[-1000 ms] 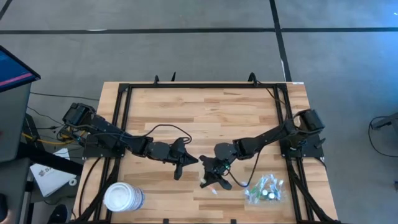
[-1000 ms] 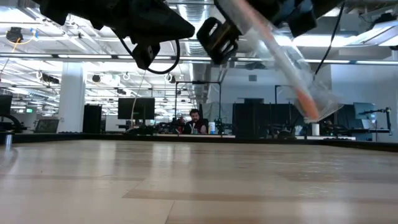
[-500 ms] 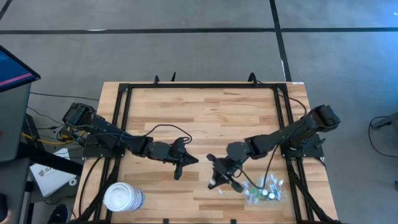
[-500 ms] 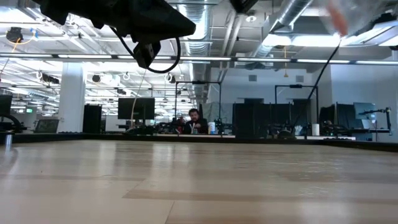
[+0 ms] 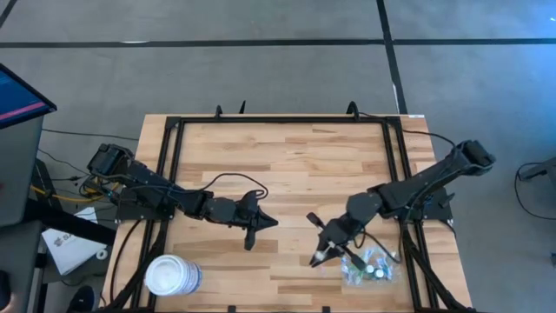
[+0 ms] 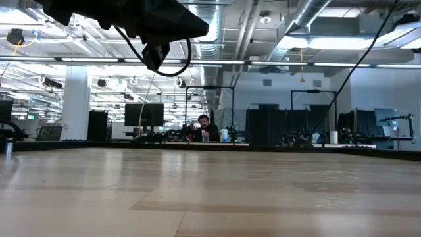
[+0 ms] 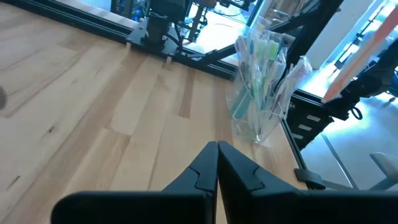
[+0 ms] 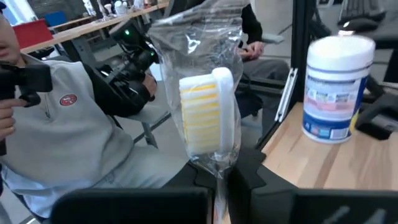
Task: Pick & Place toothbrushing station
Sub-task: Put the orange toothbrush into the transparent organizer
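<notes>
The see-through holder (image 5: 369, 265) stands on the table near its near right corner with several wrapped toothbrushes in it; it also shows in the left wrist view (image 7: 261, 87). My right gripper (image 5: 323, 253) is just left of the holder, shut on a toothbrush in a clear wrapper (image 8: 205, 106) with yellow bristles. My left gripper (image 5: 261, 223) hangs shut and empty over the table's middle, its fingers (image 7: 216, 163) pointing toward the holder. In the low view only my left arm (image 6: 131, 20) shows. My right gripper pinches the wrapped toothbrush between its two fingers just below the bristle head (image 8: 219, 163), on wrapper and brush together. The head stands out beyond the fingertips, along the fingers. The toothbrush is clear of the table.
A large white round tub (image 5: 172, 276) stands at the table's near left corner and shows in the right wrist view (image 8: 339, 87). A black frame (image 5: 174, 139) runs round the table. A person in a grey top (image 8: 68, 124) sits beyond the table's near side.
My right gripper has gone toward the table's right edge with the wrapped toothbrush, from the table's middle to just beside the holder, and has left the low view. It stays shut on the toothbrush.
</notes>
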You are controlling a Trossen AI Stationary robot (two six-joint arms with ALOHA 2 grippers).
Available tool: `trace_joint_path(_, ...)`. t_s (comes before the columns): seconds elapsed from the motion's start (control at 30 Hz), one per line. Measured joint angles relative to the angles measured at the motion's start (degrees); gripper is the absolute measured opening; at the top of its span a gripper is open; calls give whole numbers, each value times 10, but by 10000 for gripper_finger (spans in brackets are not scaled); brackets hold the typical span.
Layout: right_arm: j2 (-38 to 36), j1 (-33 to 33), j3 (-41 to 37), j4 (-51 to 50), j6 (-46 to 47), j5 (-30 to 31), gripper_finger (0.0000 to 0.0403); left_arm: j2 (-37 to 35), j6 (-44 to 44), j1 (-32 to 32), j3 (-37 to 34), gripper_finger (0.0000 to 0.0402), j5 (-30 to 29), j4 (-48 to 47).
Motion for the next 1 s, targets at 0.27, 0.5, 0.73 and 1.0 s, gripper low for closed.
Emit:
trace_joint_path(0.27,-58,29,0,-20,-18,18,4,0,0,0,0,2,0,5)
trace_joint_path(0.5,-102,48,0,-43,-42,29,5,0,0,0,0,2,0,5)
trace_joint_path(0.73,-137,78,0,-55,-71,29,5,0,0,0,0,2,0,5)
trace_joint_path(1.0,-169,125,0,-85,-85,81,8,0,0,0,0,2,0,5)
